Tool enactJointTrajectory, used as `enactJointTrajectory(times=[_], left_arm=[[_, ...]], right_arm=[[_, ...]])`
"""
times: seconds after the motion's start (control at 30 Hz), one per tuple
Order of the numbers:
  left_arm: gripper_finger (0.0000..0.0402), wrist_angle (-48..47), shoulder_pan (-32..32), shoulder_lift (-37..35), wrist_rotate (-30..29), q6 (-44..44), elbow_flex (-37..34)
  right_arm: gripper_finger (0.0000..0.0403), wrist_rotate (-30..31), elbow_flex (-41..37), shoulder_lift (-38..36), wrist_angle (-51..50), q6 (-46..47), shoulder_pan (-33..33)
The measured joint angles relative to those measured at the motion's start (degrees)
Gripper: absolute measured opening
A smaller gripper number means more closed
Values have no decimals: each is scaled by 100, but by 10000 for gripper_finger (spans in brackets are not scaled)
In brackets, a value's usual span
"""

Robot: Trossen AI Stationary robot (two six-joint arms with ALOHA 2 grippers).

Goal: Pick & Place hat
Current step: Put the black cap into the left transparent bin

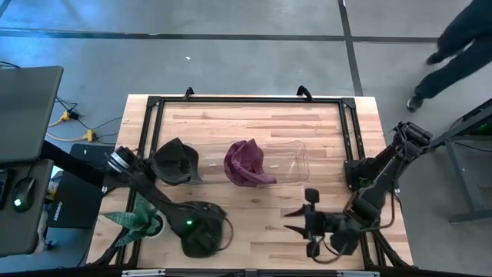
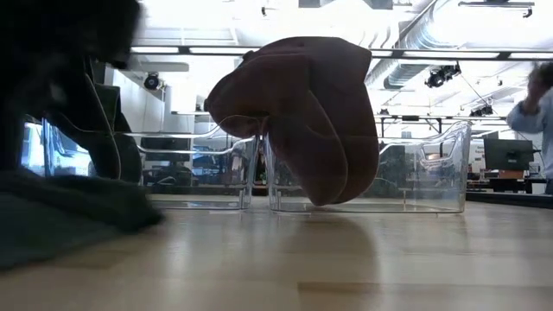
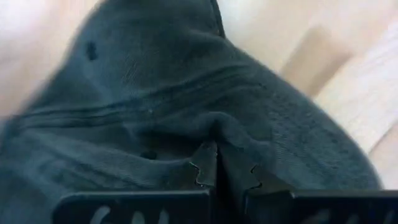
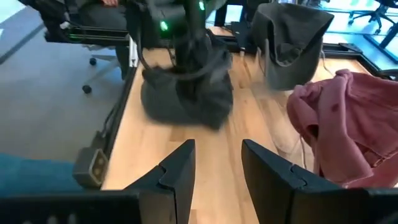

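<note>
Task is partly done: a dark hat [image 1: 175, 162] and a maroon hat [image 1: 246, 163] sit on clear stands, while the left claw [image 3: 225, 174] pinches a third grey hat [image 1: 201, 231] on the worktop [image 1: 261, 123]; right claw [image 4: 216, 163] waits spread.

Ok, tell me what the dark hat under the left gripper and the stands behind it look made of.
Dark hat: soft woven cloth, matte; visible stitched seams and folds where the left gripper pinches it. Stands: clear glossy plastic, likely acrylic; the room shows through them.
</note>
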Motion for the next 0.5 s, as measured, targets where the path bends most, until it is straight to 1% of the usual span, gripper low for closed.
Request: enactJointTrajectory(times=[0.07,0.17,0.27,0.3,0.4,0.5], left_arm=[[0,869,143,122,-237,579,-4],[0,2479,314,133,-707,1780,15],[0,3674,445,134,-794,3033,15],[0,3856,458,130,-798,3423,50],[0,3845,440,80,-769,4365,319],[0,3517,406,56,-764,4644,553]], right_arm=[[126,120,0,0,36,52,134],[126,128,0,1,33,216,245],[126,45,0,88,34,495,264],[126,-25,0,151,33,633,262],[126,-422,2,456,20,978,238],[127,-873,2,893,-21,1450,165]])
